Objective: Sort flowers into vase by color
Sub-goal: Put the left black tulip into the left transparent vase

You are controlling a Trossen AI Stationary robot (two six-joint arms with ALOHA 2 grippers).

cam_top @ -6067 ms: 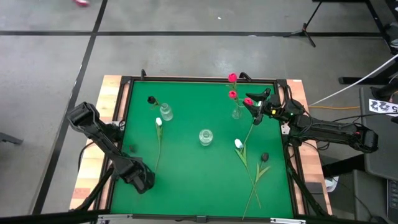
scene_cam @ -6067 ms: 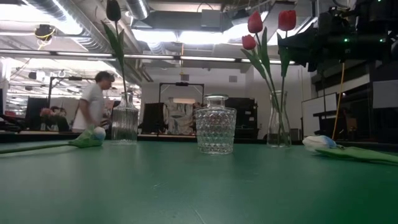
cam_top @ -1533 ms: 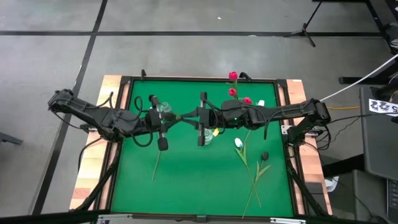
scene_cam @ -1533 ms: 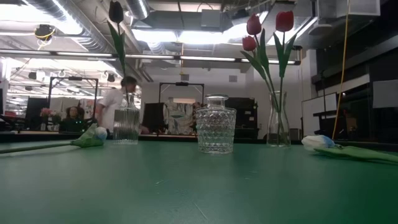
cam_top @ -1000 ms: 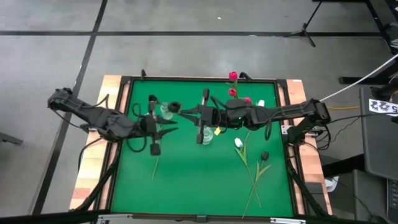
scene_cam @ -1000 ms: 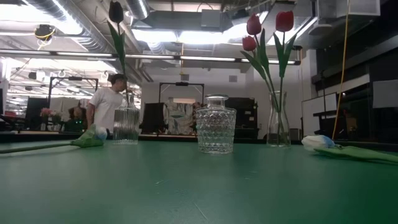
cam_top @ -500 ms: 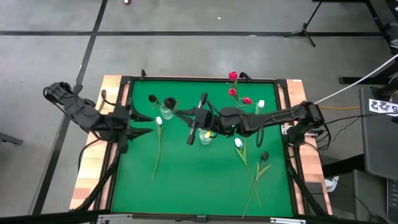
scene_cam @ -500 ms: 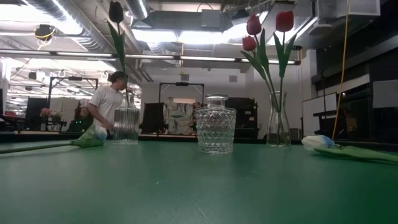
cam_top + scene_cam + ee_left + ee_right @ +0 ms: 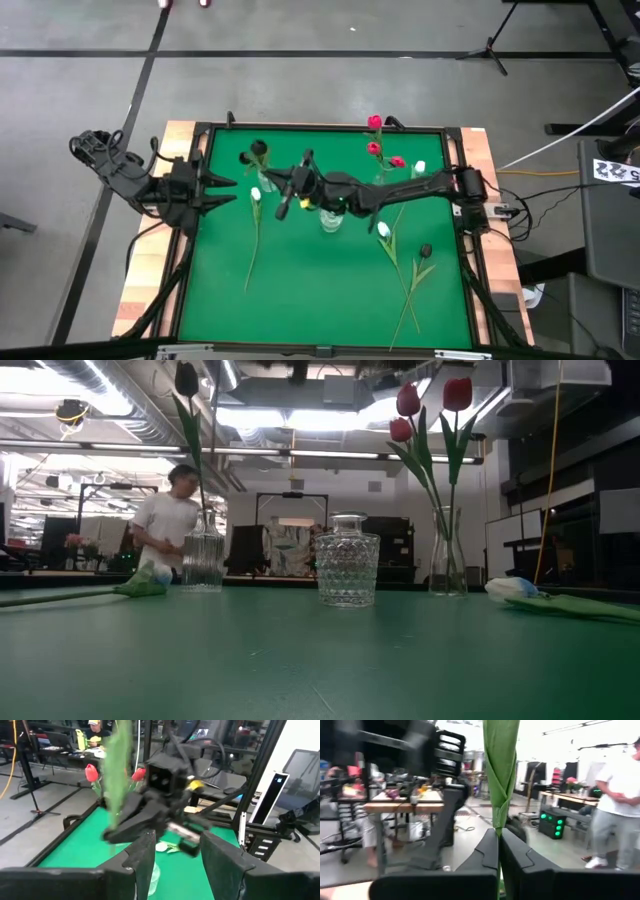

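Flowers: dark tulip (image 9: 259, 148) stem pinched by right pincer (image 9: 283, 195), fingers pressed together on it, above ribbed vase (image 9: 202, 563) at 10 o'clock of tabletop (image 9: 300, 290). White tulip (image 9: 383, 230) and dark tulip head (image 9: 425, 252) lie loose at 4 o'clock. Red tulips (image 9: 376, 148) stand in slim vase (image 9: 447, 565) at 1 o'clock. Left pincer (image 9: 222, 192), spread, hangs at 9 o'clock edge.

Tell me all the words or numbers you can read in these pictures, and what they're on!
None can be read for sure.
The white tag on the stand right of the table: dark marks, too small to read.
Nothing is written on the flowers or the vases.
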